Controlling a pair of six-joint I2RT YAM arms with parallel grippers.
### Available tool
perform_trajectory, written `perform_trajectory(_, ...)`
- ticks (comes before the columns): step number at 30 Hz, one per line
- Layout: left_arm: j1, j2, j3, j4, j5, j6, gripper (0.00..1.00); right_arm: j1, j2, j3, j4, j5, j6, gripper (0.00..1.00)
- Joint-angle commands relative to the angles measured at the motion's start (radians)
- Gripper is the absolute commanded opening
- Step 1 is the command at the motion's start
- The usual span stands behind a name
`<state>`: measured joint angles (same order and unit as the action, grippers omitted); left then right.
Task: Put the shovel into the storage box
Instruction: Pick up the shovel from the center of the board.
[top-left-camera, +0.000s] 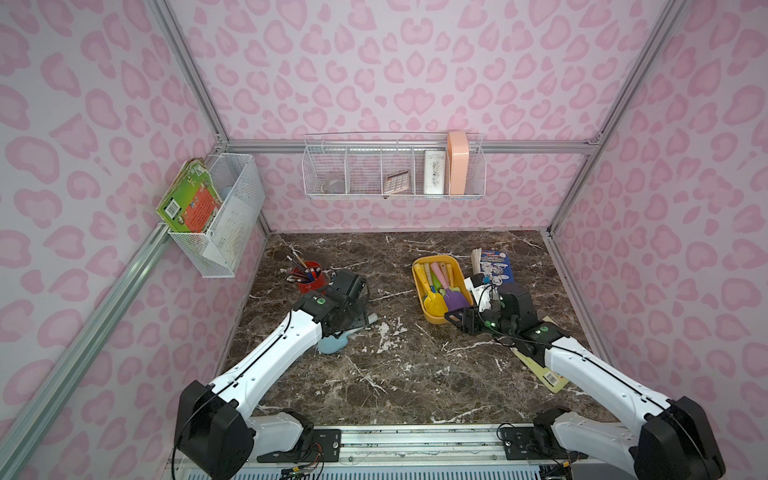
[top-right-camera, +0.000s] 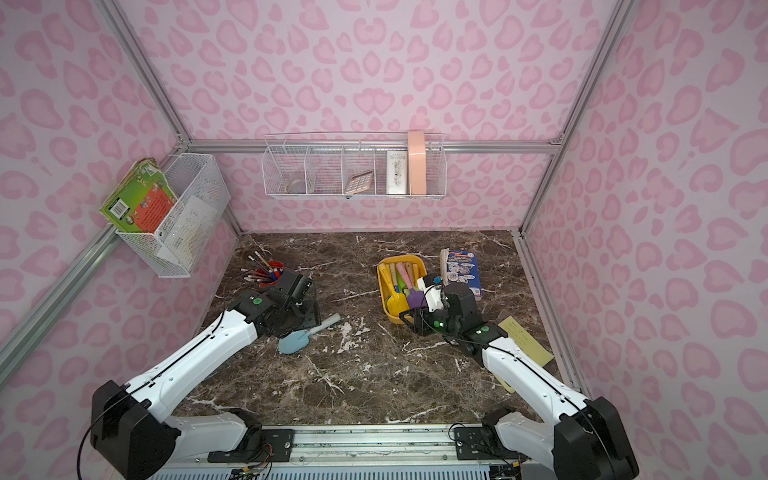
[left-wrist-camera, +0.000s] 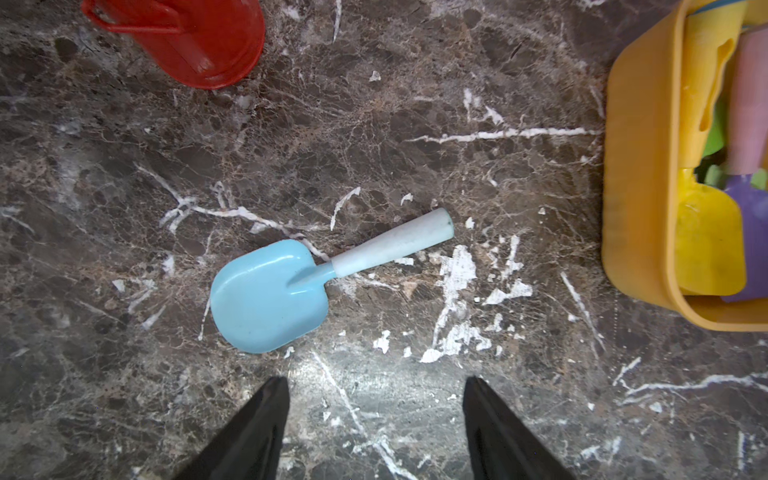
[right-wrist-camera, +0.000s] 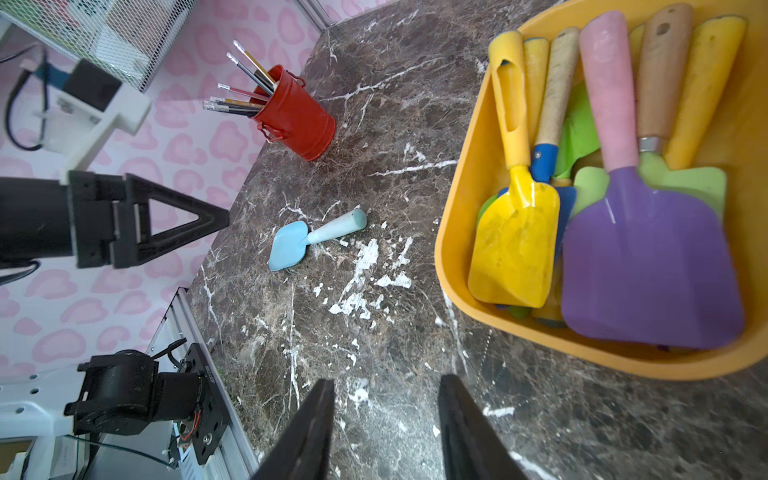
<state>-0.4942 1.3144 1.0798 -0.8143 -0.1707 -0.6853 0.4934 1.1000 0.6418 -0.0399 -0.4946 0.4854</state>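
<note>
Step in hand, as I read it: the left arm picks up the blue shovel (left-wrist-camera: 320, 274). It lies flat on the worktop (left-wrist-camera: 415, 124), left of centre, with its handle toward the storage box (right-wrist-camera: 461, 195) and well apart from it. Straddle the pale handle, not the blade, and lift clear of the box rim before letting go. Left end effector (left-wrist-camera: 374, 382): released, jaws wide, empty, hovering beside the shovel. Right end effector (right-wrist-camera: 386, 380): jaws apart, empty, at the box's near edge.
</note>
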Motion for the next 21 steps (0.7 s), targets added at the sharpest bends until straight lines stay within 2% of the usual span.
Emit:
perform_trajectory(1, 0.026, 0.054, 0.014, 0.008, 0.055, 0.090, 0.71, 0.003, -0.054, -0.043, 0.022, -0.008, -0.001, 0.45)
perform_trajectory(9, 0.082, 0.191, 0.003, 0.109, 0.122, 0.184, 0.72, 0.001, -0.184, -0.153, 0.075, 0.014, 0.039, 0.48)
perform_trajectory(12, 0.110, 0.258, 0.035, 0.102, 0.191, 0.202, 0.72, 0.002, -0.189, -0.163, 0.085, 0.009, 0.046, 0.48)
perform_trajectory(17, 0.117, 0.352, 0.057, 0.124, 0.208, 0.232, 0.72, 0.003, -0.175, -0.171, 0.098, -0.001, 0.050, 0.48)
perform_trajectory(21, 0.118, 0.367, 0.029, 0.176, 0.229, 0.239, 0.72, 0.003, -0.182, -0.186, 0.111, -0.002, 0.062, 0.48)
